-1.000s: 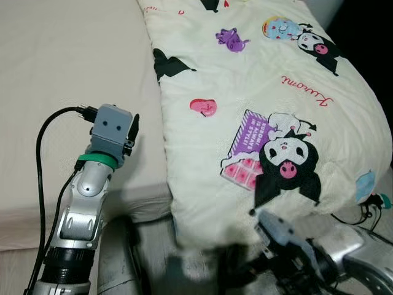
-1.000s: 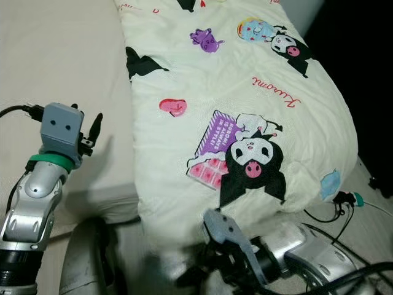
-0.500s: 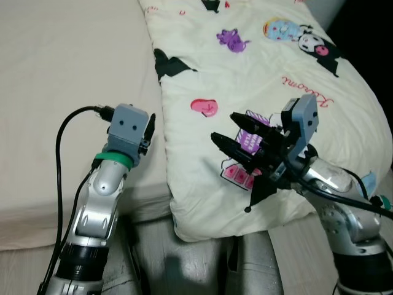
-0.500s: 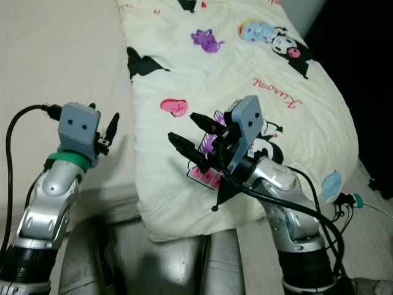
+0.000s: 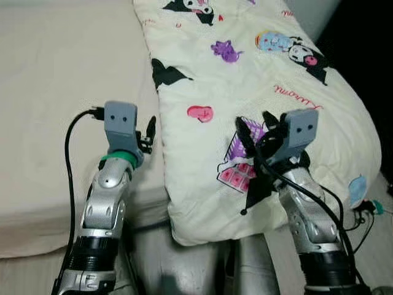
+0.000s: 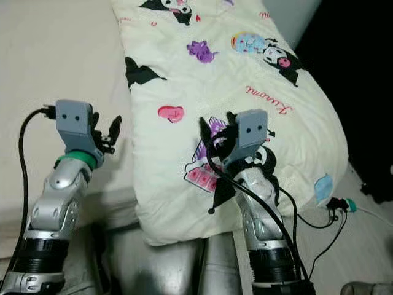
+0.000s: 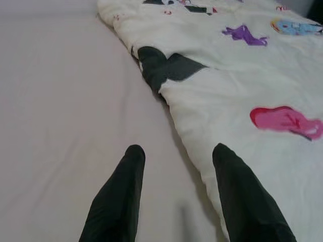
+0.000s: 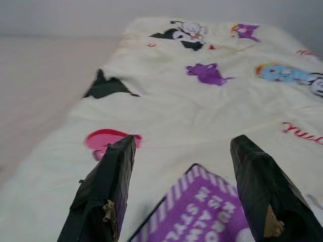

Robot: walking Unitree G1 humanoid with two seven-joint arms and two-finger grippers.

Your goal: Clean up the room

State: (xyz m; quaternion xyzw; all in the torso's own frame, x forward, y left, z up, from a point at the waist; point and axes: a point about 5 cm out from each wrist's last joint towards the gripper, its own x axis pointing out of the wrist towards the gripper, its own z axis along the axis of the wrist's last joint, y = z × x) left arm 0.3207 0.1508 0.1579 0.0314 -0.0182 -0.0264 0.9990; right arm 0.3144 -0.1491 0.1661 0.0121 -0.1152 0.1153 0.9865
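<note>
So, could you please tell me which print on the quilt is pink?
The heart on the quilt, beside the left end effector; the neighbouring prints are black or purple.

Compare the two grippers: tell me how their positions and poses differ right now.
The left gripper hovers over the bare sheet, just beside the quilt's edge; the right gripper is raised over the printed quilt itself. The left gripper's fingers point along the edge, the right's fingers across the purple print. Both are open, holding nothing.

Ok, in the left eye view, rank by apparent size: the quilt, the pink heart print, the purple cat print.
1. Quilt, by far the largest.
2-3. Purple cat print and pink heart print look about alike; no ranking.
</note>
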